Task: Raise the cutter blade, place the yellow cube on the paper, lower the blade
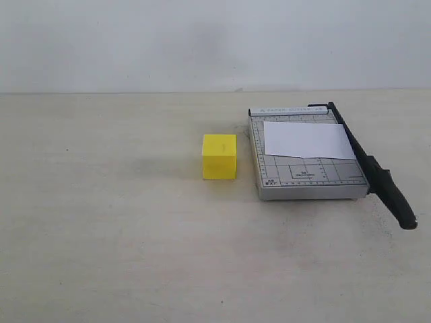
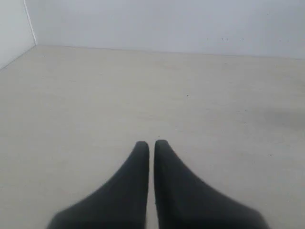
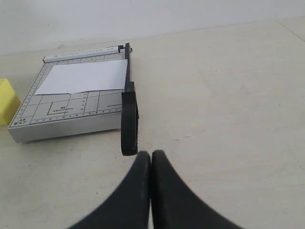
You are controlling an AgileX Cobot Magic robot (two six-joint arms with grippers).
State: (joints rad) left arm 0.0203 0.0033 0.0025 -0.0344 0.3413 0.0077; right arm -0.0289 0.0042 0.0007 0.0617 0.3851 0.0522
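The grey gridded trimmer base (image 1: 306,176) (image 3: 57,119) lies on the table with the paper (image 1: 306,139) (image 3: 83,77) flat on its far half. The cutter blade (image 1: 377,175) (image 3: 129,119) is down along the base's right edge, its thick black handle sticking out past the front. The yellow cube (image 1: 219,157) (image 3: 6,101) stands on the table left of the base. Neither arm shows in the exterior view. My right gripper (image 3: 151,153) is shut and empty, just short of the handle's end. My left gripper (image 2: 151,143) is shut over bare table.
The tabletop (image 1: 101,235) is a pale beige surface, with a white wall (image 1: 202,40) behind it. A wall corner (image 2: 29,24) shows in the left wrist view.
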